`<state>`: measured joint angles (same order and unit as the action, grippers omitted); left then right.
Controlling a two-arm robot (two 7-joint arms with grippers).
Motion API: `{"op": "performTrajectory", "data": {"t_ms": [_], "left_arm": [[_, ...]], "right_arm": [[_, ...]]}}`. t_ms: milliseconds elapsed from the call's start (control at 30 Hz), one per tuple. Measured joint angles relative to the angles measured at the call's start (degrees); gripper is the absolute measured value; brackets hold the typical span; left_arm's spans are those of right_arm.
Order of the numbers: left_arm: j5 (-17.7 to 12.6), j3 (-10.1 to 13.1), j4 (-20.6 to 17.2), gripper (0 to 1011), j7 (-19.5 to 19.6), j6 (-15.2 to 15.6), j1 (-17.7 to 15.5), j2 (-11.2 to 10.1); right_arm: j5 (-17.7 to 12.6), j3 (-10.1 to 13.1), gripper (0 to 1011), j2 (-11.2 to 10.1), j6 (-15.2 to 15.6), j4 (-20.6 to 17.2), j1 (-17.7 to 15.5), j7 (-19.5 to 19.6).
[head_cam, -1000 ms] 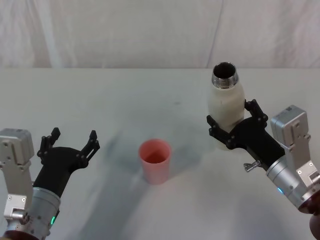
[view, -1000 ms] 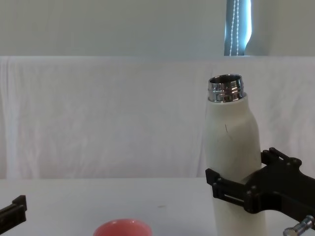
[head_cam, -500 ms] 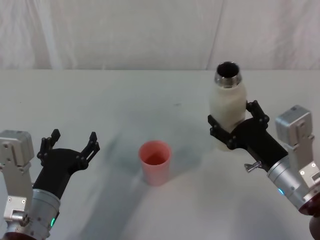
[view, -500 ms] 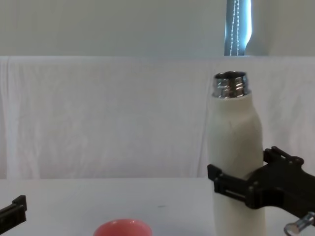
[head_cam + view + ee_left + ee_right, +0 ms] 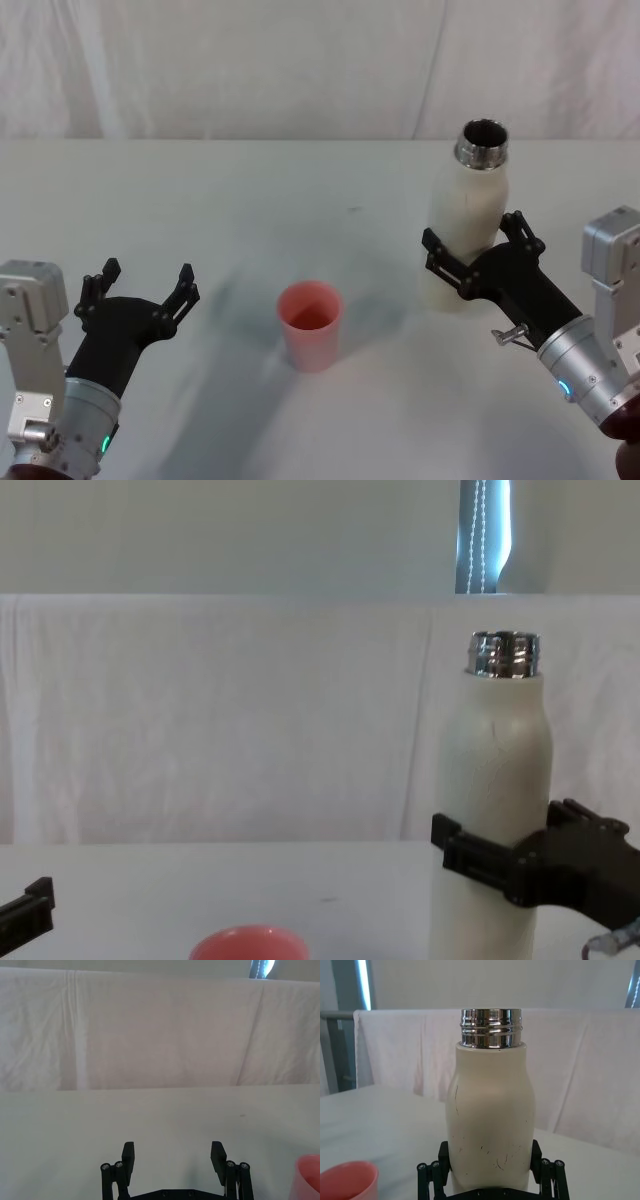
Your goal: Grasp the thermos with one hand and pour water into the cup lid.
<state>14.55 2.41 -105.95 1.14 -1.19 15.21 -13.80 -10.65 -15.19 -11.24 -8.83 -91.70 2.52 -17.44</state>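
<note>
Holding the tall cream-white matte thermos [image 5: 465,235] with its chrome threaded neck upright, my right end effector [image 5: 478,262] has its black fingers clamped on either side of the lower body, well below the shoulders. From the head view I cannot tell whether the base is touching the white table [image 5: 300,190] or just clear of it.

My main worry is the low grip. Once I tip the thermos, most of its length and weight will sit beyond the fingers, and the smooth matte wall could rotate or slide in the clamp, so the neck would swing faster than I command. The small salmon-pink cup lid [image 5: 310,324] stands apart from the end effector, off toward the robot's left and a little nearer the body, and its mouth is narrow. A stream that starts early or arcs wide would land on the table, and bringing the neck in too low could knock the light cup over.

The right forearm reaches forward and inward from the near right, wrist roughly level, fingers horizontal around the thermos. The left end effector [image 5: 140,290] rests idle with its fingers spread apart, far to the left of the cup lid, close to the body.
</note>
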Motion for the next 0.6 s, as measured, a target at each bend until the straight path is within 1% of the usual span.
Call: {"op": "performTrajectory", "data": {"t_ms": [200, 600], "left_arm": [[0.0, 0.0, 0.0, 1001, 0.0, 0.0, 0.0, 0.0], [0.0, 0.0, 0.0, 1001, 0.0, 0.0, 0.0, 0.0]], "right_arm": [[1.1, -1.1, 951, -0.6, 0.2, 1.2, 0.8, 0.1], [1.5, -2.6, 951, -0.4, 0.0, 3.7, 2.3, 0.1]]}}
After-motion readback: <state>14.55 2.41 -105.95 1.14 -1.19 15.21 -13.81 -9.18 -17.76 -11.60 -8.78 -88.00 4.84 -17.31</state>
